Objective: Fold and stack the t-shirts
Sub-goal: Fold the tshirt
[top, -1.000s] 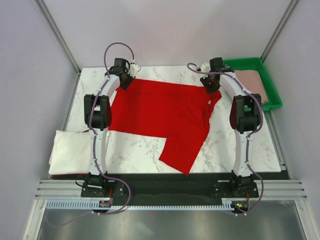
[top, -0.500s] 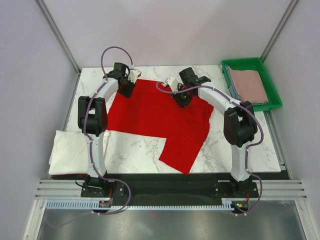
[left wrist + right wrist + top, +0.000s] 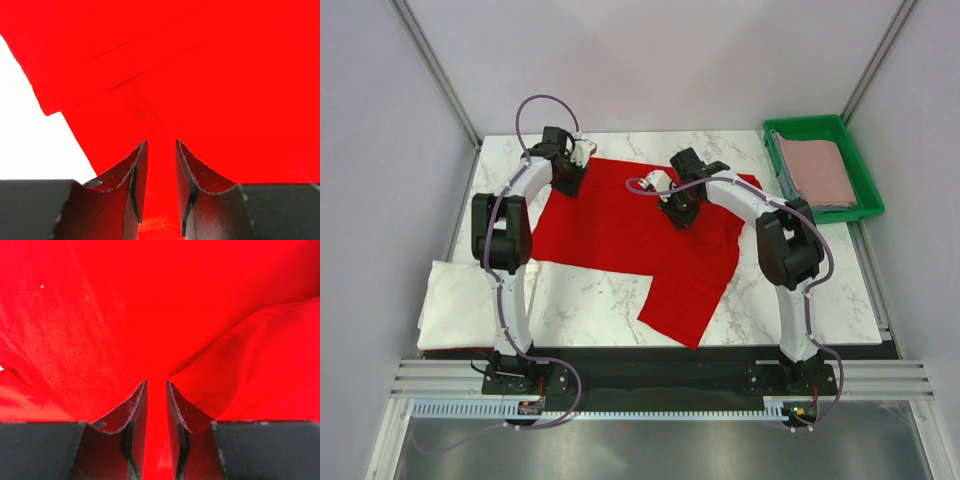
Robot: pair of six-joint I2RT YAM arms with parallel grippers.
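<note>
The red t-shirt [image 3: 620, 225] lies spread over the middle of the marble table [image 3: 575, 305], one part reaching toward the near edge. My left gripper [image 3: 568, 180] is at its far left corner, and in the left wrist view it [image 3: 161, 145] is part open over the red cloth [image 3: 225, 75]. My right gripper [image 3: 680, 212] hangs over the shirt's far middle; the right wrist view shows it [image 3: 156, 384] slightly open over the red cloth [image 3: 100, 315]. The white t-shirt [image 3: 460, 305] lies folded at the near left. The dusty-pink t-shirt [image 3: 817, 172] lies folded in the tray.
The green tray [image 3: 805, 122] stands off the table's far right corner. Both arm bases are bolted on the black rail along the near edge. Grey walls and metal posts close in the left, right and far sides.
My right gripper has swung left and a little nearer. The left gripper has hardly moved.
</note>
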